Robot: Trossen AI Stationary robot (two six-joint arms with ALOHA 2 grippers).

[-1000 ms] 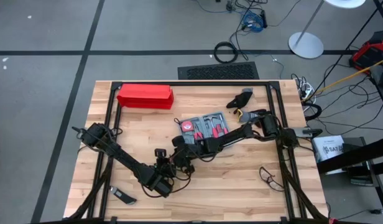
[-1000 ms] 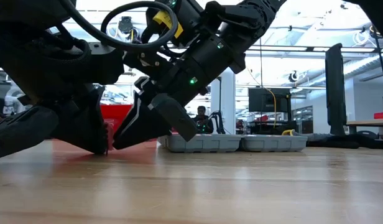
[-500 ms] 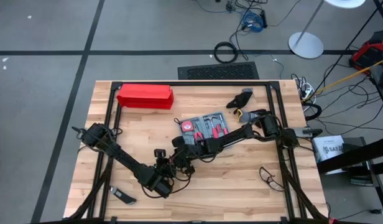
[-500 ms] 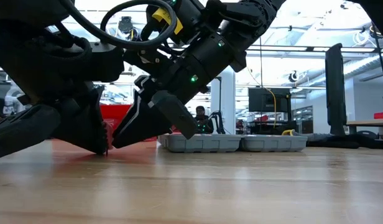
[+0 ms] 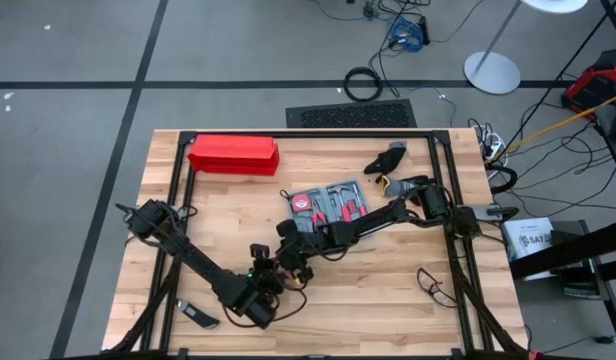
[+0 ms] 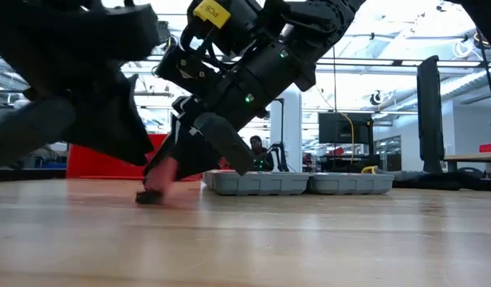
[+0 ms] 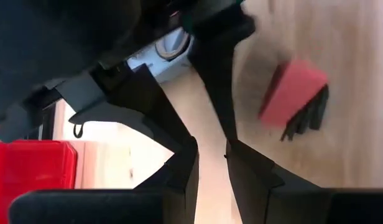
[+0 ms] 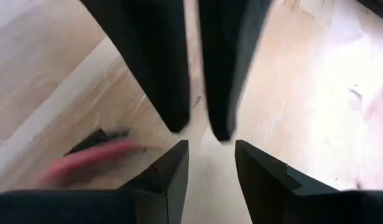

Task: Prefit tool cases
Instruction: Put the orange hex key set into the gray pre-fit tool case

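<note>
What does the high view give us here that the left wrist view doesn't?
High view only: the whole table, the open tool case with tools in its recesses, and a black tool lying by the table's near left edge.

Left wrist view only: a small red-and-black tool lying loose on the wood, blurred, just past the left gripper, whose jaws stand slightly apart with nothing between them.

Both: the red box at the table's far left, and the right gripper meeting the left one in front of the case.
</note>
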